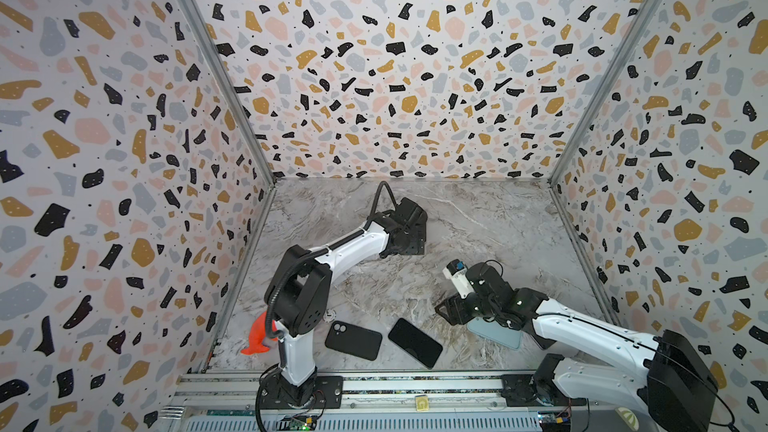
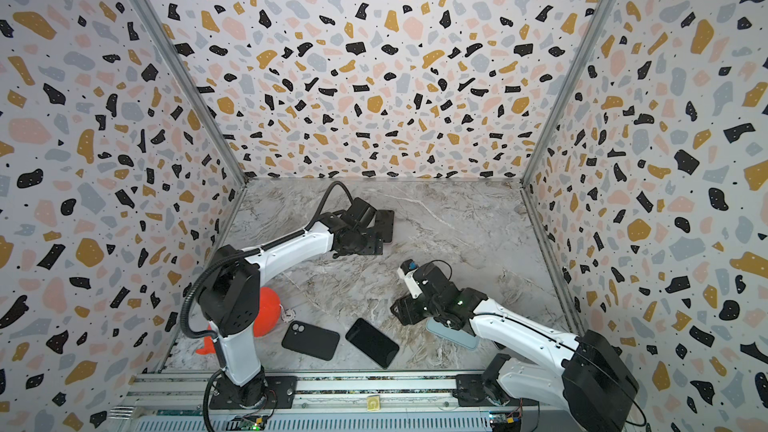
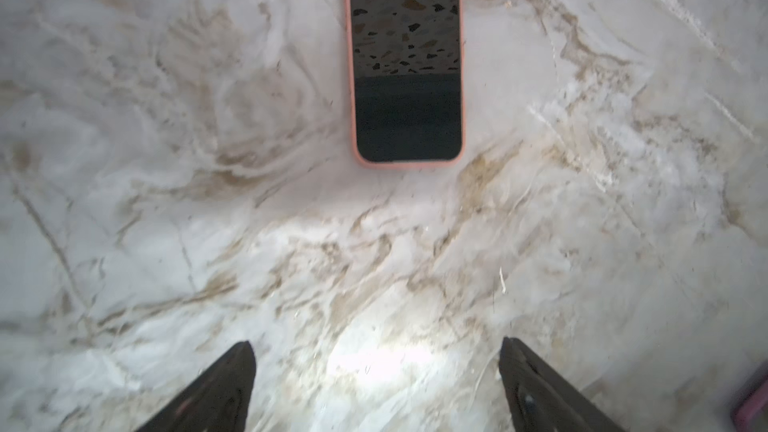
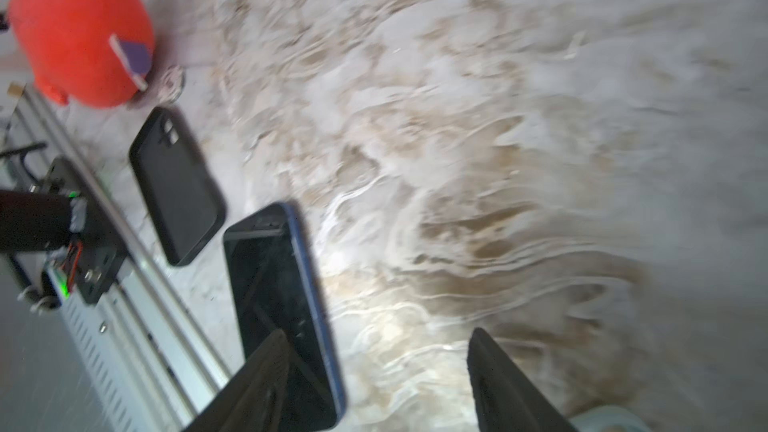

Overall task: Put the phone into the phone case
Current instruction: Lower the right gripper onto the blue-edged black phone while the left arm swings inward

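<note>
Left fingers (image 3: 249,371) standing wide over bare table (image 3: 415,284), holding nothing, right fingers (image 4: 484,361) standing parted, empty, above phone (image 4: 282,305) lying flat beside black phone case (image 1: 353,340).

In both top views the left gripper (image 1: 409,222) reaches up-centre with jaws spread wide and empty, while the right gripper (image 1: 451,311), lower right, gapes empty too.
</note>
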### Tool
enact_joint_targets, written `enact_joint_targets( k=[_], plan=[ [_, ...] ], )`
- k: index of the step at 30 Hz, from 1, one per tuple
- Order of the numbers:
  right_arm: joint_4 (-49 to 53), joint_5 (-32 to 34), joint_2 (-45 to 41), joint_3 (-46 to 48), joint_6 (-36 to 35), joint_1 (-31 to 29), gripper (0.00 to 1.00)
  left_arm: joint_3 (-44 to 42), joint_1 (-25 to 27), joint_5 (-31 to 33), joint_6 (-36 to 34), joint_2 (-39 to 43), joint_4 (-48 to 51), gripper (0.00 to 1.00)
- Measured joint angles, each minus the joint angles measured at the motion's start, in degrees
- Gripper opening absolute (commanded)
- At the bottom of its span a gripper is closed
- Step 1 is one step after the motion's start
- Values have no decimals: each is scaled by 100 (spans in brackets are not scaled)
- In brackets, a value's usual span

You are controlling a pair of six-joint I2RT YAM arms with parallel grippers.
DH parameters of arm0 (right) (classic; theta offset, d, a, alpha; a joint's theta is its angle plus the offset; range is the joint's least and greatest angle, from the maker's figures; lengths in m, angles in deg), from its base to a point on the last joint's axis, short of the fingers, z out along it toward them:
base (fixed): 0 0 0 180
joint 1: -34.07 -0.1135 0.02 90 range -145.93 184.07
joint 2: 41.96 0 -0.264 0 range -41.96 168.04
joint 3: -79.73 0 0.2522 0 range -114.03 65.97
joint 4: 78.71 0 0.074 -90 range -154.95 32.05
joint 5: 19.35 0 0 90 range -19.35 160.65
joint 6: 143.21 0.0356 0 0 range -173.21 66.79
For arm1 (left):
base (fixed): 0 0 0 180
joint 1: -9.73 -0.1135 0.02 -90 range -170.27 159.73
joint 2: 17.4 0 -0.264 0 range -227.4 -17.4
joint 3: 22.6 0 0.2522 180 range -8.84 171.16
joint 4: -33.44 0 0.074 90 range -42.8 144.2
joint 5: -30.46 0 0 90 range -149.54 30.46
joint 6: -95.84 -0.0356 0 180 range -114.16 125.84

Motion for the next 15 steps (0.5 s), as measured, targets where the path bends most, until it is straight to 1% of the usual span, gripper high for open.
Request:
enact_joint_targets(
  k=[4, 10, 13, 15],
  plan=[
    [280, 413, 385, -227, -61, -710, 70, -852, 0, -9, 0, 597, -90, 92],
    [581, 997, 1314, -802, -166, -1681, 71, -1622, -46, -63, -13, 1196, -111, 92],
    [654, 1095, 1687, -1062, -190, -1993, 71, -1823, -131, -94, -35, 1416, -136, 92],
    [678, 1108, 1869, -1200, -192, -2028, 73, -1976, -249, -129, -63, 1526, -212, 92]
  ],
)
